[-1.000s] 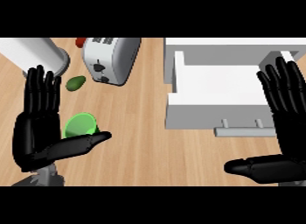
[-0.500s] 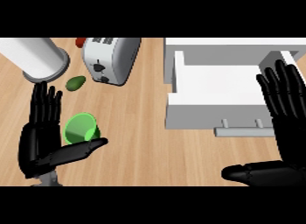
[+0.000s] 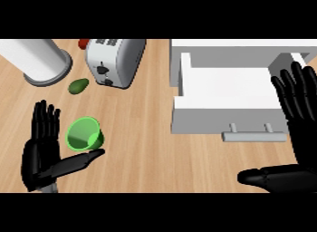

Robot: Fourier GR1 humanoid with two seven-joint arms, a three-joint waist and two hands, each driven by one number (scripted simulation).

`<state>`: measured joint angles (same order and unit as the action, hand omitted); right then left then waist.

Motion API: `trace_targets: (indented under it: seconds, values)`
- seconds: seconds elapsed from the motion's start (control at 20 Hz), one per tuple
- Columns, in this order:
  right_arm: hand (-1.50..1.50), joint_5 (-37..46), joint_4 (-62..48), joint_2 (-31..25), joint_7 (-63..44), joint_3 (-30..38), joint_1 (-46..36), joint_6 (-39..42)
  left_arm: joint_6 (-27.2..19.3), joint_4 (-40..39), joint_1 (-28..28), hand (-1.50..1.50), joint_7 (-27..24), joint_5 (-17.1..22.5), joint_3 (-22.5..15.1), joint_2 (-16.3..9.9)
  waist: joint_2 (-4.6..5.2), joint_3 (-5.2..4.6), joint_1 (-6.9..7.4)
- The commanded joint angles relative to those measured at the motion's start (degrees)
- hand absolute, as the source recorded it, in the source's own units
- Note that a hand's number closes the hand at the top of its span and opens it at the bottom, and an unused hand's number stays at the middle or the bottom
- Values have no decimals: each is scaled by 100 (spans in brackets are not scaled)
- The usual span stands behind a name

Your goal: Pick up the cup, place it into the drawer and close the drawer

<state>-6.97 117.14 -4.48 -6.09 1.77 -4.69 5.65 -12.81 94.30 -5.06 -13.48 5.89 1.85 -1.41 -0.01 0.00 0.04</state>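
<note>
At lower left the open left hand [image 3: 44,149] flanks the ungrasped green cup [image 3: 85,134] on the surface, the right hand [image 3: 305,113] rests open, and the drawer [image 3: 228,97] stands open, so every step remains.

Left hand comes lower
The left hand [image 3: 44,149] has slid down beside the green cup [image 3: 85,134], its thumb now under it.

No readable text, labels, brands, numbers or signs on anything in view.
</note>
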Motion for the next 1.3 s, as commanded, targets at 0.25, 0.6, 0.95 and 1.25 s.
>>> trace_targets:
  seconds: [0.25,0.6,0.95,1.25]
  values:
    - [-150,-174,131,-71,-164,203,-81,42,439,-1052,310,-150,-360,297,423,-193,0,-1,-8]
    - [-150,-62,-39,20,145,46,154,197,547,-2070,384,-150,-1297,314,628,-86,0,0,-6]
    - [-150,170,134,185,133,-223,324,77,639,-3287,906,-150,-2080,433,980,-148,3,-1,-24]
    - [-150,-107,775,42,-945,-145,-150,-114,612,-3697,1025,-150,-2269,366,901,-153,-2,-2,-16]
